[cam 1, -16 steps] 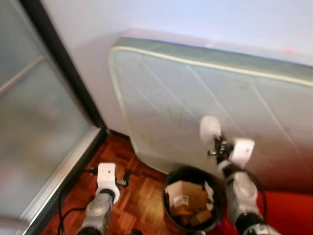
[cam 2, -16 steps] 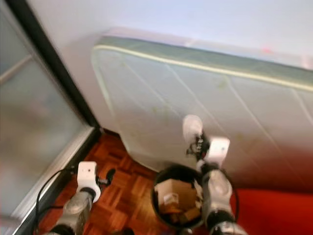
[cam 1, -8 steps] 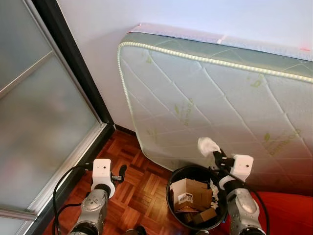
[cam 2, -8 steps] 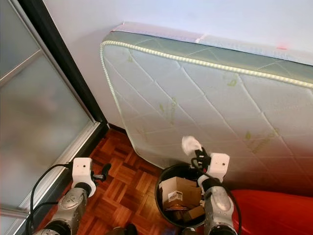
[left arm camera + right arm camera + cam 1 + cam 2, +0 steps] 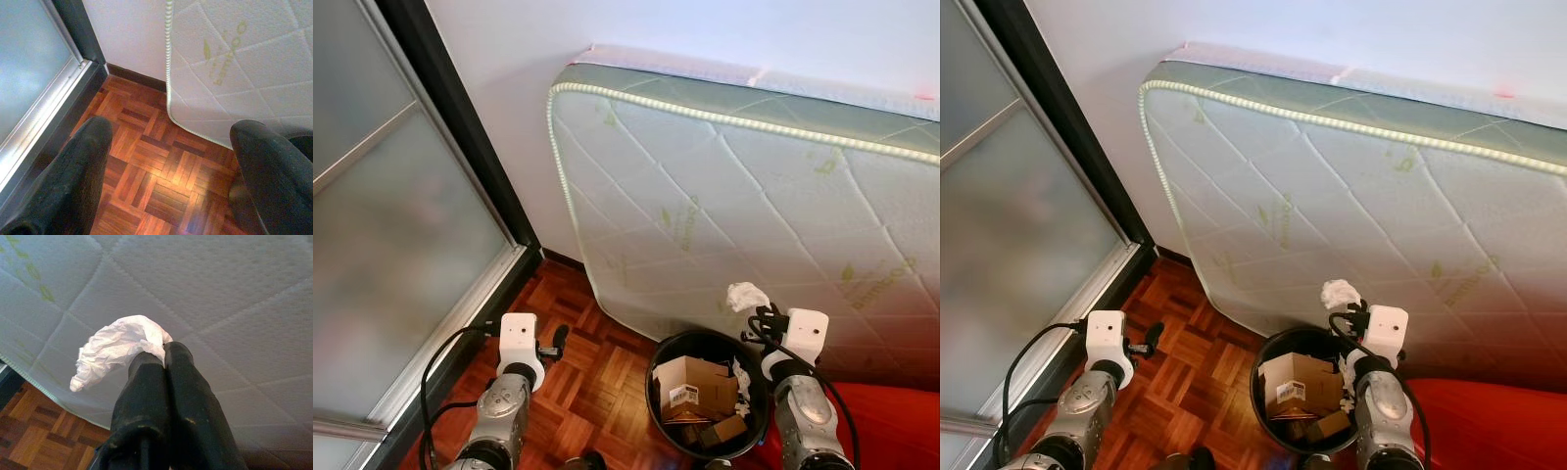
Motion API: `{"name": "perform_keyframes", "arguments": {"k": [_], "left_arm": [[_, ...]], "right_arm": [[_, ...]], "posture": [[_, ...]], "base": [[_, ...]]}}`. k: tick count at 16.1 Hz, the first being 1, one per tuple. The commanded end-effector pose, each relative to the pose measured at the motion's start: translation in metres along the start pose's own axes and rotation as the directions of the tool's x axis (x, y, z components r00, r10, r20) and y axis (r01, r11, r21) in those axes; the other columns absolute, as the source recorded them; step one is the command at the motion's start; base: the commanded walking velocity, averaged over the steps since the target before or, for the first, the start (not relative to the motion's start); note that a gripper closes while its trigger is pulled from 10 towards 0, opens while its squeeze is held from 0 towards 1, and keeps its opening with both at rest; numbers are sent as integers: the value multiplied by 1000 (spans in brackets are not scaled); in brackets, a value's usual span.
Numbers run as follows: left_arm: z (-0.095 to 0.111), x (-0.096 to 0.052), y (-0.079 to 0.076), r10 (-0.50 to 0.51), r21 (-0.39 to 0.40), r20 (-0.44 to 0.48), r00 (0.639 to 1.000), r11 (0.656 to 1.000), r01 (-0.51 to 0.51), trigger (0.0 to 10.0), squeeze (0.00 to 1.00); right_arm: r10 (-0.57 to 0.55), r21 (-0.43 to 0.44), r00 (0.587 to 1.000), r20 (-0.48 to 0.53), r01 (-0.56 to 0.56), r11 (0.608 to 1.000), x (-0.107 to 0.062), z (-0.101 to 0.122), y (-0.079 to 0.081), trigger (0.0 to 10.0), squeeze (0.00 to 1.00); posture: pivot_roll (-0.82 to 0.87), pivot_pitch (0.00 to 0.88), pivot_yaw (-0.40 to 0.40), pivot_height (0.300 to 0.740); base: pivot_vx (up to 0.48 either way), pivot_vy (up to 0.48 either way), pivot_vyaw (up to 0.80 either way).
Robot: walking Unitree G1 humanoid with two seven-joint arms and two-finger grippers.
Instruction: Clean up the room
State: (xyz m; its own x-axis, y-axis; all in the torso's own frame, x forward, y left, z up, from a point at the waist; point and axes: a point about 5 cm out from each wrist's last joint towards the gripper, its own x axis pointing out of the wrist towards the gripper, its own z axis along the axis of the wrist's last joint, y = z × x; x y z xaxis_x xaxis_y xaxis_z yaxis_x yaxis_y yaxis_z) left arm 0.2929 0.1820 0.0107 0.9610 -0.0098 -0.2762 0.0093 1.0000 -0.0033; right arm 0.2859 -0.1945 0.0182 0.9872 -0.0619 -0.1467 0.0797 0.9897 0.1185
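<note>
White crumpled tissue [image 5: 117, 348] is what we're carrying right now: the right gripper [image 5: 164, 355] is clamping it between fingers pressed fully together, with most of the wad sticking out past the tips.

In the head views we're holding the tissue above the far rim of the black bin [image 5: 658, 364], roughly over the edge nearest the mattress [image 5: 724, 206] that's leaning against the wall. It's over the rim, not the middle of the opening, as far as we can judge.

The bin is already holding a cardboard box [image 5: 690, 387] and some paper scraps, so we're reading part of the cleanup as done. This piece is not yet in.

The left gripper [image 5: 168, 161] is hanging low over the parquet floor [image 5: 161, 166], fingers spread wide, carrying nothing. It's sitting near the frosted sliding door [image 5: 391, 255], well apart from the bin.

What we're judging as left for this item: bring the wad a bit more over the opening, then release. Risk we're flagging: the tissue is light and could be catching on a fingertip or drifting down between bin and mattress.

We're not seeing other loose litter on the visible floor. A red surface [image 5: 891, 431] is showing beside the bin; we can't tell what it is. Rest of the room is out of view, so overall progress is unclear.
</note>
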Motion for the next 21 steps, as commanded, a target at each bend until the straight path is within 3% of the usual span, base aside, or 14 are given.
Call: {"name": "perform_keyframes", "arguments": {"k": [1,7,21], "left_arm": [[-3,-2,3,17,-14,2,1000,1000,-17,10000,0],[-1,-2,3,19,-15,7,1000,1000,-19,10000,0],[5,1,-1,-1,-32,28,1000,999,1,10000,0]], "right_arm": [[8,-2,999,-35,-9,1000,-2,-6,4,10000,0],[28,1,998,-55,-28,1000,0,-8,10,10000,0],[69,14,982,-177,-67,998,-3,-23,13,10000,0]], "posture": [[-62,204,76,695],[-56,206,74,615],[-54,200,71,615]], "base": [[0,0,0],[0,0,0],[0,0,0]]}}
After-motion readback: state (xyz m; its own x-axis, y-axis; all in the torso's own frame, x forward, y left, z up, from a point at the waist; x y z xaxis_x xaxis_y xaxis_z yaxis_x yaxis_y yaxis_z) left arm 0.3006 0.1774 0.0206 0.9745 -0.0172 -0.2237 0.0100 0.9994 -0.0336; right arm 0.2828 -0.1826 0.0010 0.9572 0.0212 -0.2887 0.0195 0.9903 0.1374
